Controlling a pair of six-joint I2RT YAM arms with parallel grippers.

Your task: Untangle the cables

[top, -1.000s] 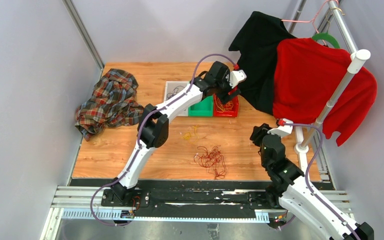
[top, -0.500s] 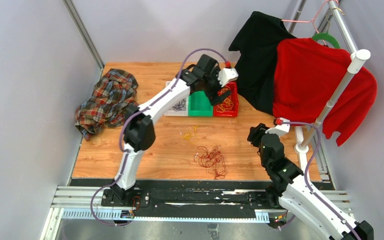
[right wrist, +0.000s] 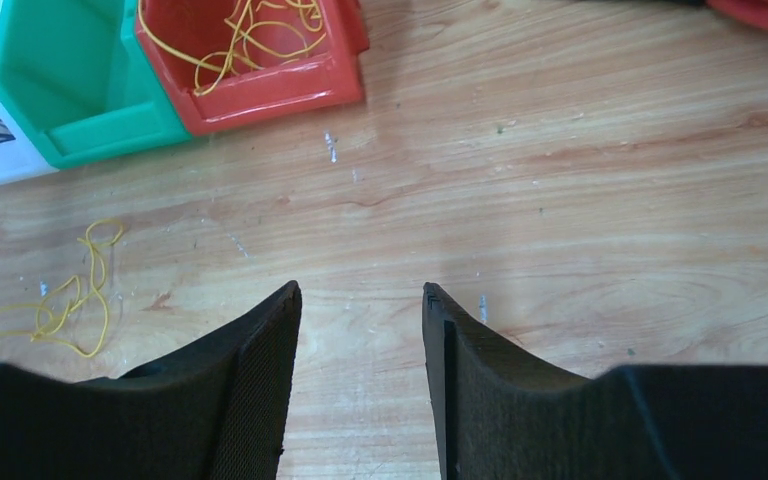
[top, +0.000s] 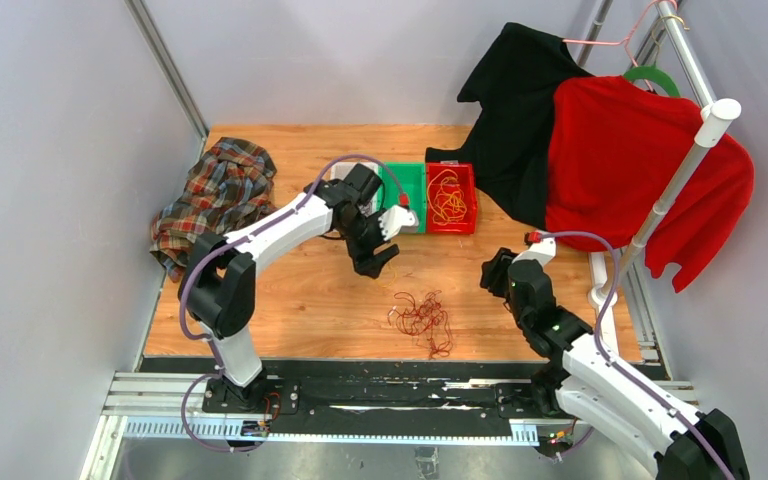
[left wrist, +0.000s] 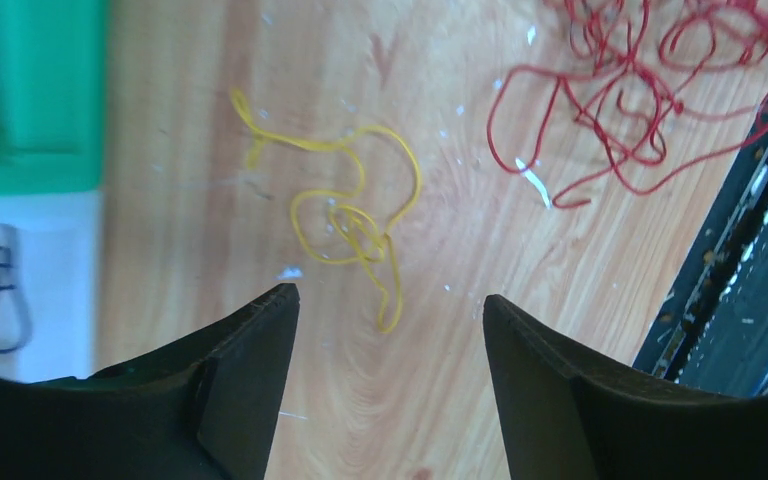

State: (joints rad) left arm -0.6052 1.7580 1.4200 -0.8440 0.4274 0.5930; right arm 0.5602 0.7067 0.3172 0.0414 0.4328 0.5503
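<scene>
I am hovering my left gripper [left wrist: 390, 300] (jaws spread, empty) directly above the yellow cable [left wrist: 355, 225] on the tabletop [left wrist: 440, 400]; the red tangle [left wrist: 625, 100] is lying to its near-right, and my right gripper [right wrist: 360, 300], likewise spread, is waiting farther off.

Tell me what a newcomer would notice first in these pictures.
The bright red shirt hanging on the rack at the right edge grabs the eye first. Next comes the dark red cable tangle, lying loose on the wooden table near the front, between the arms. The left end effector hovers open just above a small yellow cable, and a red bin farther back holds more yellow cables.
</scene>
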